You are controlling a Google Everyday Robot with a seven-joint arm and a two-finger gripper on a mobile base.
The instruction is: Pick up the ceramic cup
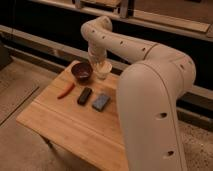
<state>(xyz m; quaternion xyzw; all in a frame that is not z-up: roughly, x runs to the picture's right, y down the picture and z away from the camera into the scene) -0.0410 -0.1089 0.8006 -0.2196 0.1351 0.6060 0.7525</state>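
Light wooden table [65, 130] in a dim room, arm reaching to its far edge.
The gripper [98, 63] is right at the small cream ceramic cup [104, 69], just beside the dark maroon bowl [81, 72]; whether it has hold of the cup, or has lifted it, I cannot tell. An off-centre descent could knock the cup against the bowl.

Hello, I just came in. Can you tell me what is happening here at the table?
A white robot arm reaches over a wooden table to the ceramic cup. Its gripper is right at the cup, at the far edge of the table, beside a dark maroon bowl. Whether the gripper has hold of the cup, or has lifted it, I cannot tell. Nearer the camera lie a red object, a black object and a blue-grey one.
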